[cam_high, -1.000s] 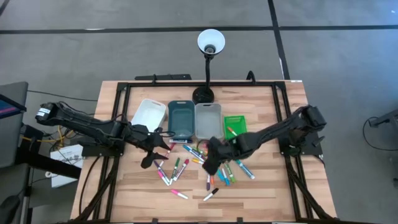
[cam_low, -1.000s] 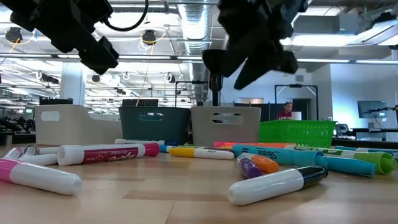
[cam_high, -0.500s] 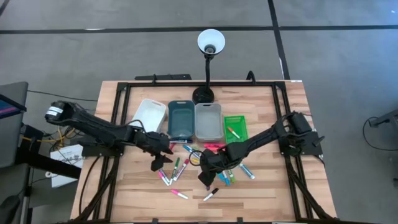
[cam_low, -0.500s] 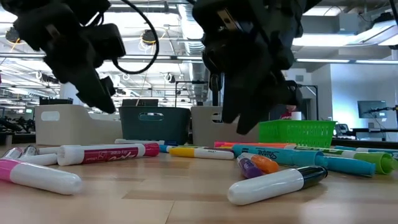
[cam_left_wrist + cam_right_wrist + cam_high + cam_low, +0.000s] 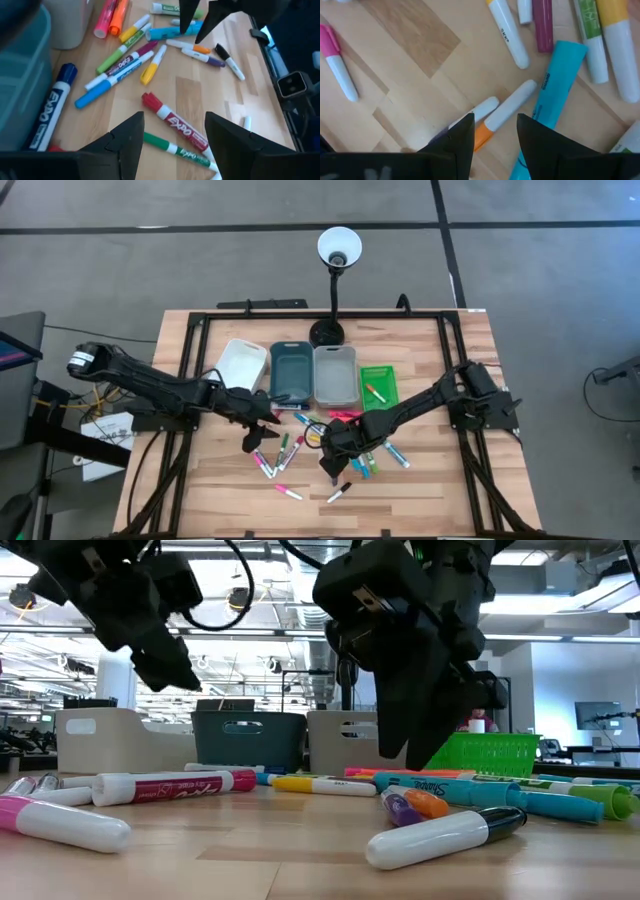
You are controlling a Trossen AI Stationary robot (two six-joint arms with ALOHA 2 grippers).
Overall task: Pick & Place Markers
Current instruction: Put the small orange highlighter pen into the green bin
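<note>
Many markers (image 5: 300, 448) lie loose on the wooden table in front of a row of trays. My left gripper (image 5: 250, 443) hovers open above the left side of the pile. In the left wrist view a red-capped marker (image 5: 172, 121) and a green one (image 5: 172, 149) lie below its open fingers (image 5: 172, 145). My right gripper (image 5: 330, 470) points steeply down over the middle of the pile, open. In the right wrist view an orange-capped white marker (image 5: 505, 111) lies under the gap (image 5: 495, 135), next to a teal highlighter (image 5: 551, 95). In the low view its fingertips (image 5: 400, 752) stand just above the markers.
A white tray (image 5: 238, 364), a teal tray (image 5: 290, 373), a grey tray (image 5: 335, 374) and a green basket (image 5: 379, 385) holding one orange marker stand in a row behind the pile. A desk lamp (image 5: 338, 250) stands at the far edge. Bare wood lies near the front edge.
My right gripper has come down and toward the table's near edge, and now points more steeply over the middle of the pile. My left gripper has sunk a little toward the markers and rolled about its own axis. The markers have stayed in place.
</note>
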